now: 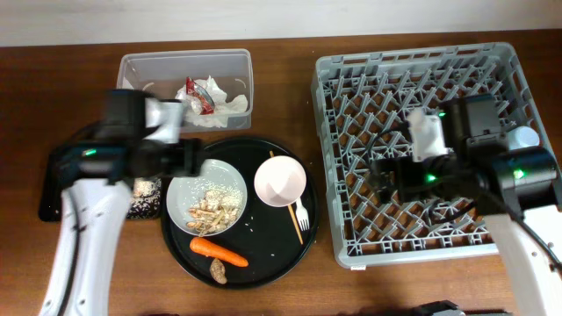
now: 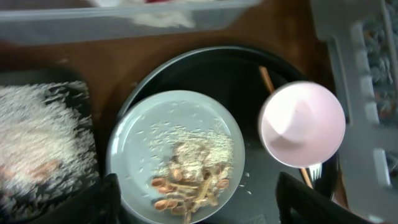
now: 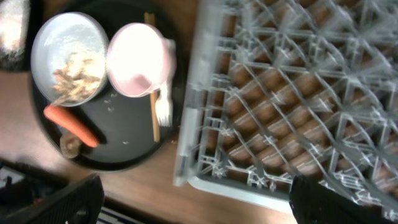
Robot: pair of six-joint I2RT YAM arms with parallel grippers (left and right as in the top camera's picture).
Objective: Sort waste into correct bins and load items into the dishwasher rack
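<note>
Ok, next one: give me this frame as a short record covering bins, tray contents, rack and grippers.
clear tub: holds napkin and wrapper
shallow black tray: holds pale grains
round black tray: holds plate, bowl, fork, chopsticks, carrot
plate: food scraps on it
bowl: upright, empty
rack: partly hidden by right arm
left gripper: open, above plate
right gripper: open, holding nothing

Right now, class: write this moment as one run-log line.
left tool open above plate | right tool open over rack | plate, bowl, fork on tray | napkin, wrapper in tub
</note>
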